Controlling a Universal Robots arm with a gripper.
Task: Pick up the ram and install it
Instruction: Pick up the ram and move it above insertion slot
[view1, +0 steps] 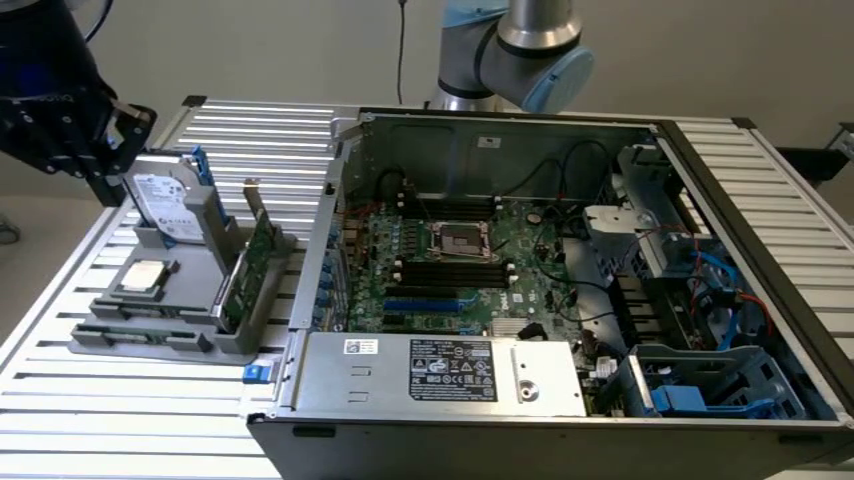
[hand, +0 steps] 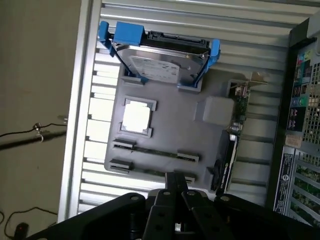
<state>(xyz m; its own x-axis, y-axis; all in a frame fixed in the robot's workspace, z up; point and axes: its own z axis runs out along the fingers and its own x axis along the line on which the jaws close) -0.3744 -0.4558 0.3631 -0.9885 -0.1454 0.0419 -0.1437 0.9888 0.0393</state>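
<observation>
Pincer (hand: 175, 176) pressed together and empty, over the grey tray (hand: 175, 125), ram (hand: 155, 150) lying in its slot

Ram (hand: 155, 150) apparently open from above, card (view1: 256, 268) nearby

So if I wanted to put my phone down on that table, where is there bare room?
The slatted table is bare at the exterior view's lower left, between the grey tray and the table's edge, and beyond the tray, between the hard drive and the computer case. The tray and the case's inside are crowded with parts.
</observation>
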